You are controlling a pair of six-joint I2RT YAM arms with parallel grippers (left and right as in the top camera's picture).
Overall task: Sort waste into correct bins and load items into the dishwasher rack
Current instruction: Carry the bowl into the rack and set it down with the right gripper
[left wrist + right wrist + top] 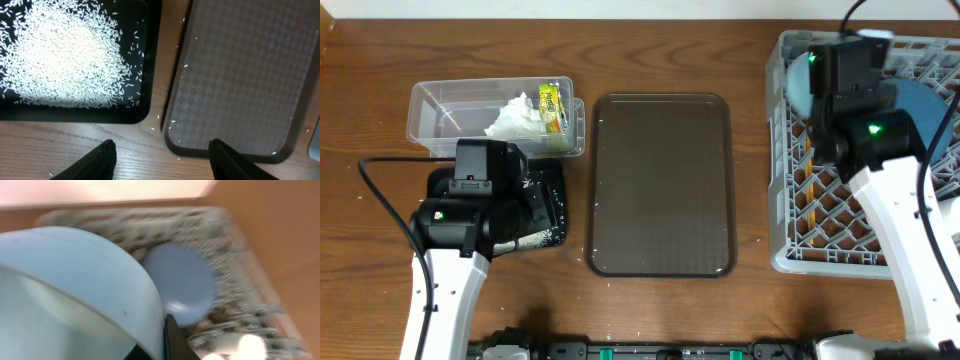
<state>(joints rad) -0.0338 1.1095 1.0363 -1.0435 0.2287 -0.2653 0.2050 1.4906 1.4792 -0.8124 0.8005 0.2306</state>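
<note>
A: What did the dishwasher rack [820, 225] hold?
B: The dark blue plate [920, 105]. The light blue bowl [75, 275] hung beside it, rim pinched in the right gripper [165, 342]. It wanted lowering slowly between pegs, clear of the plate.
A: The left gripper [162, 150]?
B: Jaws apart, empty, above the black tray's [75, 114] rice grains [60, 55].
</note>
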